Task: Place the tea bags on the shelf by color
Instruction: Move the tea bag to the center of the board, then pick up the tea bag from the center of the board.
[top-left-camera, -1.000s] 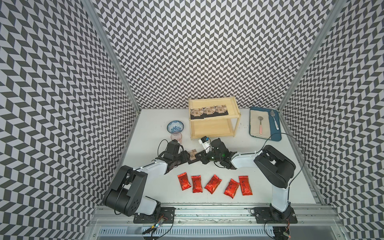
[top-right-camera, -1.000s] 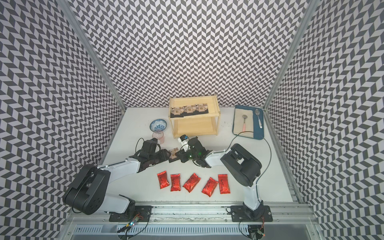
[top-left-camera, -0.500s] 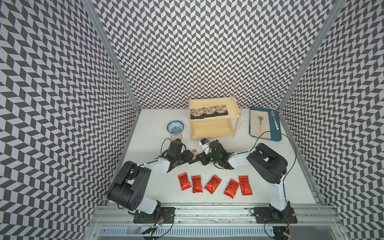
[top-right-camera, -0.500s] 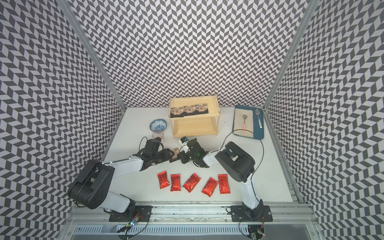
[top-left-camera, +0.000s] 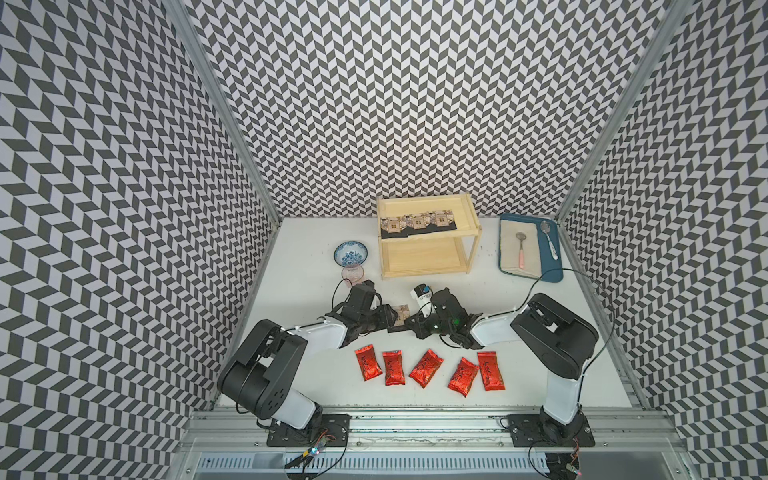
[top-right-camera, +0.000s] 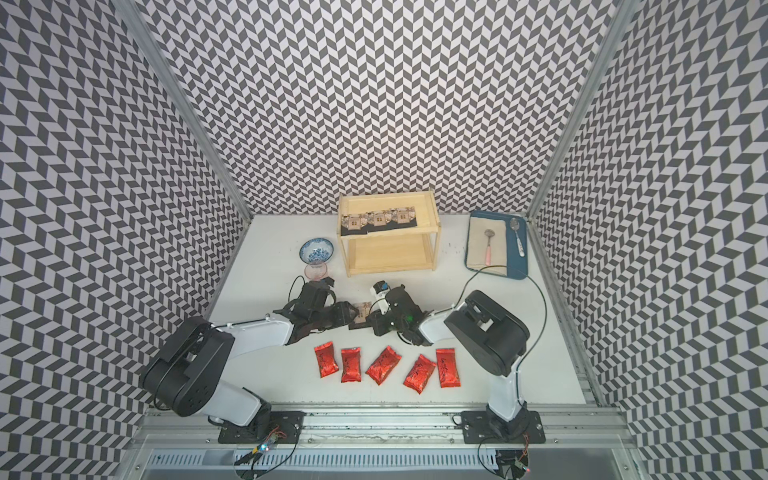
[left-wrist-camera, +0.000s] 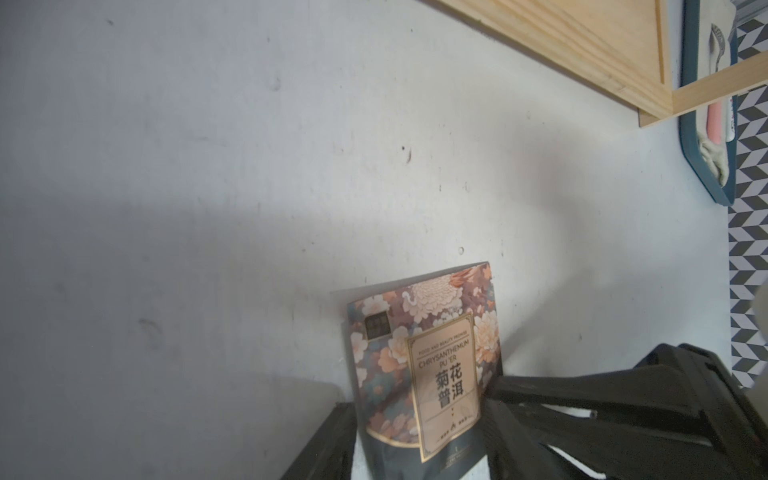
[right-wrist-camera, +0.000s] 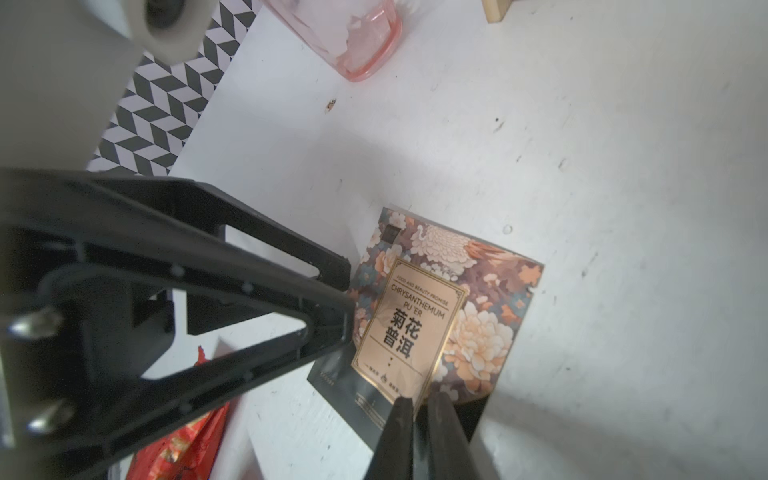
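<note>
Mid-table, between the two arms: fourth black tea bag (right-wrist-camera: 436, 316), floral face up, one edge seemingly raised off the table (right-wrist-camera: 623, 124). Closed to a thin slit on its dark lower edge: right gripper (right-wrist-camera: 419, 400). Roughly half open and straddling the same packet: left gripper (left-wrist-camera: 419, 395), one finger (right-wrist-camera: 328, 311) touching the packet's side, nothing clamped. Both grippers and the packet shifted a little to the right over the last second: same pinch, same straddle, left jaws a shade narrower at most, arm joints slightly reshuffled, packet no nearer the shelf (top-left-camera: 473, 253). Probably a handover or regrip midway, not yet a carry. Already up on the top tier (top-left-camera: 419, 205): three black tea bags (top-left-camera: 418, 220) in a row. Lower tier (top-left-camera: 422, 257) bare. Near the front edge, well apart from the shelf: five red tea bags (top-left-camera: 424, 368) in a loose row, all yet to be shelved.
</note>
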